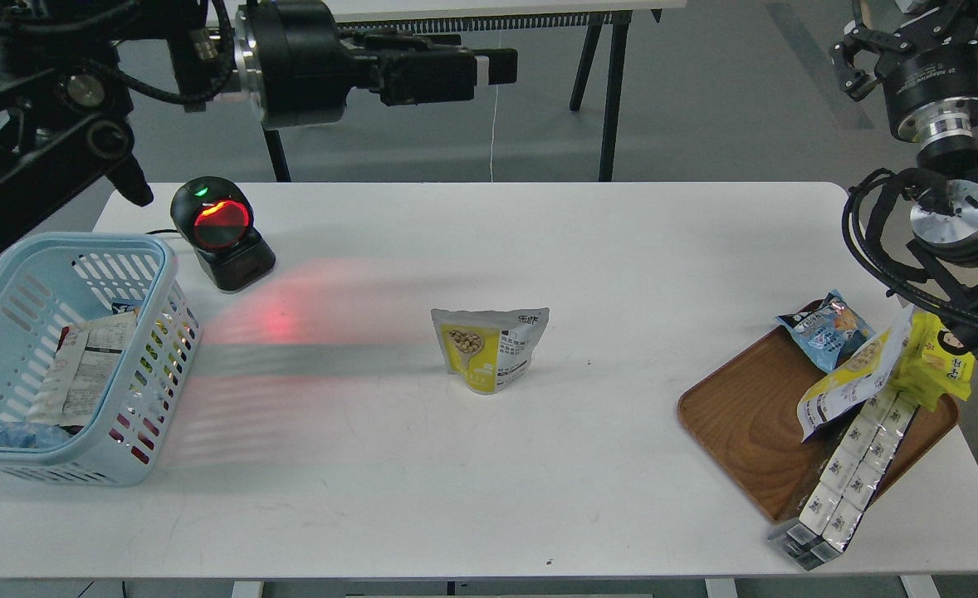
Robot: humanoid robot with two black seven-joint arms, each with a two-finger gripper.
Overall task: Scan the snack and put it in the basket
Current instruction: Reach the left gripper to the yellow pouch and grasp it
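The snack (493, 349), a small stand-up pouch with a yellow lower front and white top, stands upright and alone in the middle of the white table. The light blue slotted basket (157, 349) sits at the table's left edge with a few packets inside. My left gripper (489, 71) reaches in horizontally high above the table's far edge, well away from the snack and holding nothing; its fingers cannot be told apart. My right gripper (858, 50) is up at the top right, dark and partly cut off by the view's edge, far from the snack.
A black scanner (219, 232) with a glowing red window stands at the back left and casts red light on the table. A wooden tray (738, 415) at the right holds other snack packets and long white boxes. A black-legged table stands behind.
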